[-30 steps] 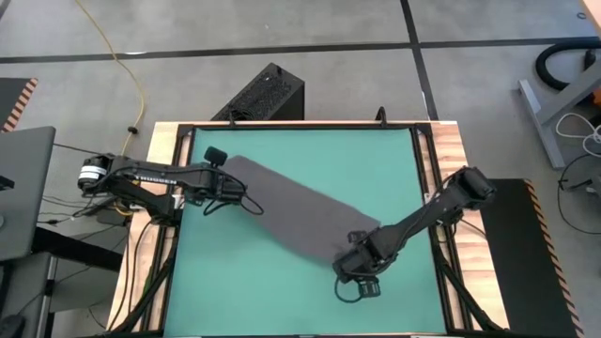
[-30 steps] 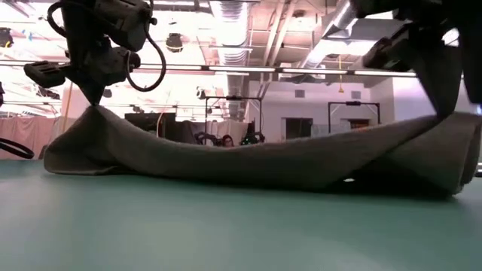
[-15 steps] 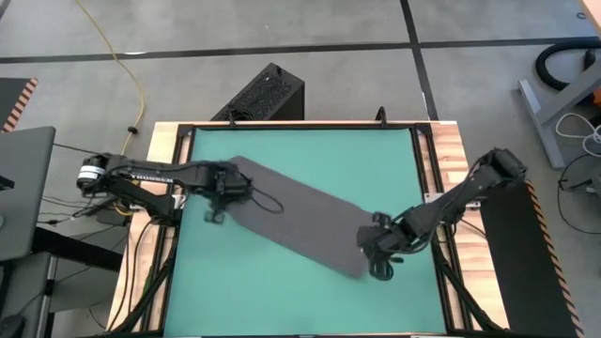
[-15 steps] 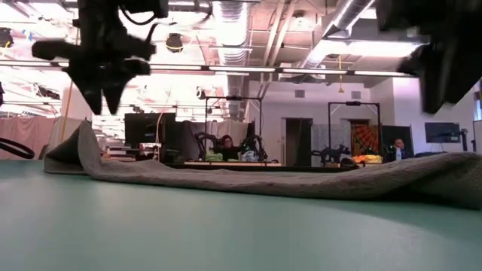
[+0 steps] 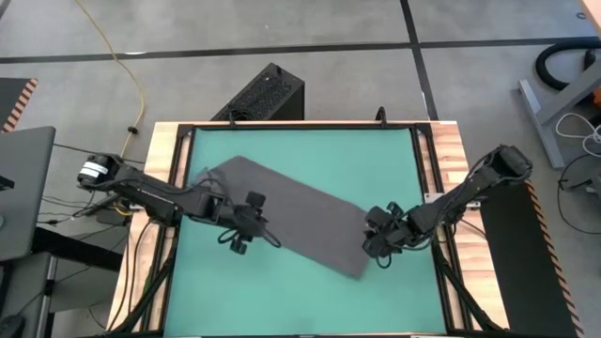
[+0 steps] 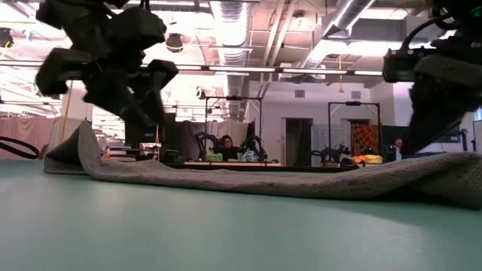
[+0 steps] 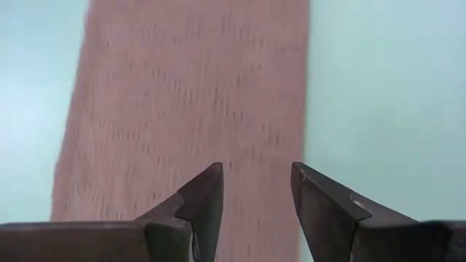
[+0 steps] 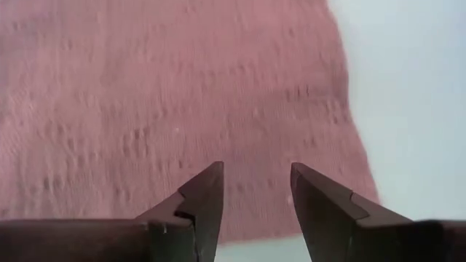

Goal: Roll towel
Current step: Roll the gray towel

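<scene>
Towel (image 5: 286,214): dark grey cloth, lying spread flat and diagonal across the green mat (image 5: 310,150), from the far left corner region toward the near right; unrolled; one end, at the left of the low view, curls up a little off the mat (image 6: 75,147); the rest lies low with a slight ripple.

Left gripper (image 5: 242,225): hangs over the towel's near long edge, left of the middle; fingers spread and empty, the cloth seen lying between and beyond them in the left wrist view (image 7: 256,200). A second ago this gripper pinched the towel's left end and held it lifted; it has since let go and moved in along the cloth.

Right gripper (image 5: 378,237): hangs at the towel's right end, just beside the short edge; fingers spread, nothing held (image 8: 256,196); whether the tips brush the cloth is hard to tell. A second ago it had this end gathered up in a fold; the end now lies flat.

Table (image 5: 451,169): wooden border around the mat; black box (image 5: 268,94) on the floor beyond it.

Reading for the task: spreading appears finished; both claws released; rolling not yet begun; a fresh grip on one short end is likely what comes next.
</scene>
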You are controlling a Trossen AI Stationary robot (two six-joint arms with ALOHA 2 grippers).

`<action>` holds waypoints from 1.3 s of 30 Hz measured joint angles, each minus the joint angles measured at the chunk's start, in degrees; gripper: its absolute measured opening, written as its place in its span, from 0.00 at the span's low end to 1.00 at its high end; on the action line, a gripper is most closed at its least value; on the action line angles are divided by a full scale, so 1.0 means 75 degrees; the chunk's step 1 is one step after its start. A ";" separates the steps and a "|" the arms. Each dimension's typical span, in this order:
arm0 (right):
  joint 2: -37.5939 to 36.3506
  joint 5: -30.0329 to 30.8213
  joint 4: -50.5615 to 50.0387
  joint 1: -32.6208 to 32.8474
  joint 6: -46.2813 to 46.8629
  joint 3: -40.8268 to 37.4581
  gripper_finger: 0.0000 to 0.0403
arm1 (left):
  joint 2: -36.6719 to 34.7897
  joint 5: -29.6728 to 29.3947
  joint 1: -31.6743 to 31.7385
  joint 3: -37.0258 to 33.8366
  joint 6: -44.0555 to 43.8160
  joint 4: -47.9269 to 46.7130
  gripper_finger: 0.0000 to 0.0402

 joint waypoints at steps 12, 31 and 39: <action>-0.0003 -0.0059 0.1831 0.0429 -0.0684 0.0003 0.44 | 0.1639 0.0679 -0.0029 -0.0320 0.0080 0.1661 0.38; 0.0106 -0.0050 0.5036 0.0442 -0.2948 0.0003 0.44 | 0.1906 0.0620 0.0383 0.0363 -0.0052 0.1352 0.01; 0.1569 -0.0057 0.8982 0.0400 -0.5602 0.0545 0.42 | 0.0384 -0.0550 0.0929 0.1137 0.0310 0.0306 0.00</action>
